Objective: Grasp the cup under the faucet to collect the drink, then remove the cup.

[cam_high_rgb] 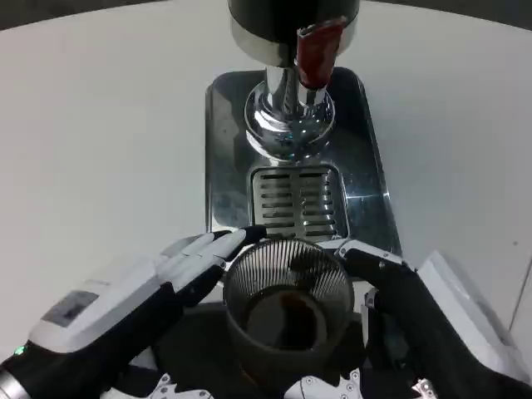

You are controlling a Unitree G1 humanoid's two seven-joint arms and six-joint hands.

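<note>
The left hand [125, 303] comes in from the lower left, its white back up and its fingers [218, 247] stretched toward the cup [287, 312]. The fingertips lie against the cup's left rim, and lower fingers curve along its left wall, so this hand grips the cup from that side.

The cup is a ribbed, clear glass held up above the near end of the tray [224, 158], just in front of the slotted grille [298, 204]. Dark drink [284, 320] fills its lower part. It is nearer the camera than the faucet [291, 112], whose chrome spout hangs over the tray above the grille, with a red lever [314, 51] on its right side.

The right hand [416, 320] comes in from the lower right. Its fingers wrap toward the cup's right rim and wall, touching it, so the cup is clasped between both hands. More fingertips show at the bottom edge, below the cup; which hand each belongs to is unclear.

The tray rests on the white table [91, 125].
</note>
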